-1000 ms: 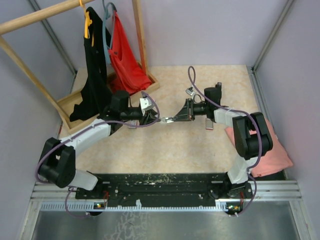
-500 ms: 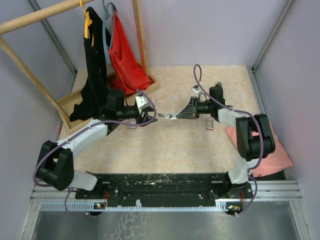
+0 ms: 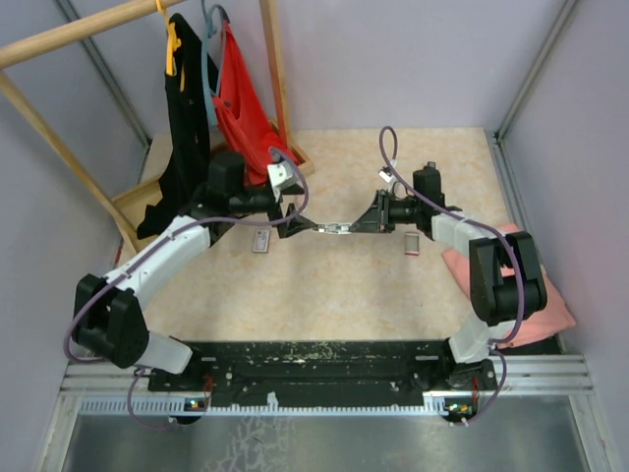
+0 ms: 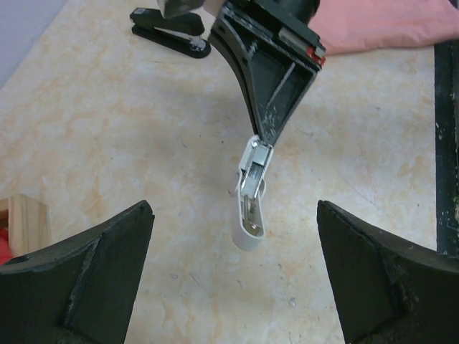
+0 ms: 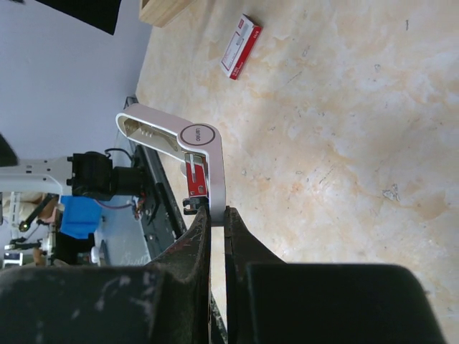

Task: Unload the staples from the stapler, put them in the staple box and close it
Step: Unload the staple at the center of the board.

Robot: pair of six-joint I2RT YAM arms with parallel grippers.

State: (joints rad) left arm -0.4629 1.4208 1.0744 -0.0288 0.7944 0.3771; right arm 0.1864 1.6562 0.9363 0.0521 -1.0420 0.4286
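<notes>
My right gripper (image 3: 348,228) (image 5: 217,215) is shut on the end of a small white stapler (image 3: 332,229) (image 5: 208,150) and holds it above the table. It is folded open at its hinge, with a red inner part and a metal channel (image 4: 251,193) showing. My left gripper (image 3: 295,216) (image 4: 234,211) stands wide open just left of it, its fingers on either side of the white tip without touching. A slim black stapler (image 4: 168,34) lies on the table behind the right gripper. I cannot make out any staples.
A red-and-white box (image 3: 260,241) (image 5: 240,36) lies on the table under the left arm, and a similar small box (image 3: 413,246) near the right arm. A pink cloth (image 3: 536,295) lies at the right. A wooden rack with black and red garments (image 3: 231,108) stands at the back left.
My left gripper has gone from shut at the white stapler's tip to wide open and has drawn back a little to the left. The right gripper still holds the stapler.
</notes>
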